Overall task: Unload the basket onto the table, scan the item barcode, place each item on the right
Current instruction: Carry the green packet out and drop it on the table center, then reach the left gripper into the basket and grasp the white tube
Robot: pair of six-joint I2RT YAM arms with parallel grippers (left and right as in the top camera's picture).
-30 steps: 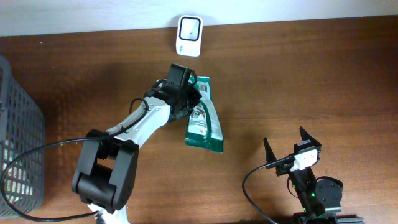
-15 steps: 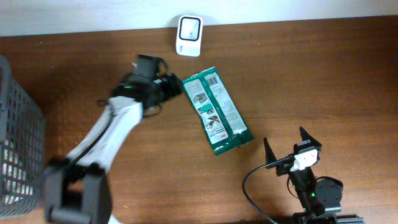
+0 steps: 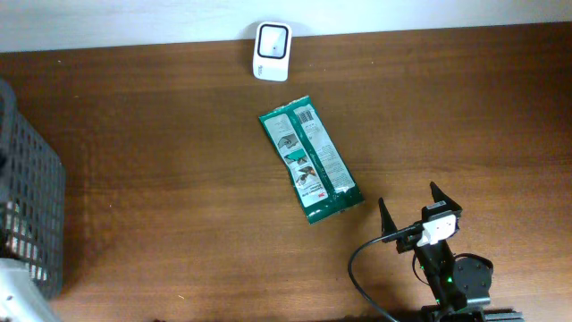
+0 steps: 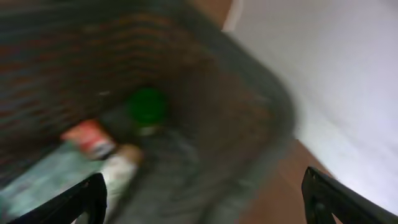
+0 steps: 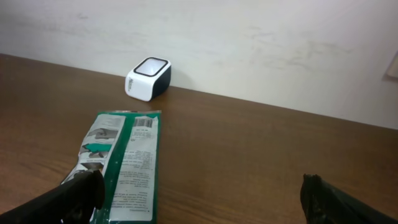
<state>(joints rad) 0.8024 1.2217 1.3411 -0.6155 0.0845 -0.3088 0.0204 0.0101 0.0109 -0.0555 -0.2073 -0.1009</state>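
The item, a green and white packet (image 3: 310,164), lies flat on the brown table with its barcode (image 3: 307,116) face up at the end nearest the white scanner (image 3: 272,38). Nothing holds it. My right gripper (image 3: 408,199) rests open at the front right, a little past the packet's near end. In the right wrist view the packet (image 5: 124,162) lies ahead on the left with the scanner (image 5: 149,78) behind it. My left gripper (image 4: 202,180) is open and empty over the grey basket (image 4: 249,118); that view is blurred.
The grey mesh basket (image 3: 27,206) stands at the table's left edge. Inside it I make out a green object (image 4: 147,106) and a red-orange packet (image 4: 90,137), both blurred. A white wall runs behind the scanner.
My left gripper opened and let go of the packet, which now lies flat on the table. The left arm swung far left to the basket. The right arm has not moved.
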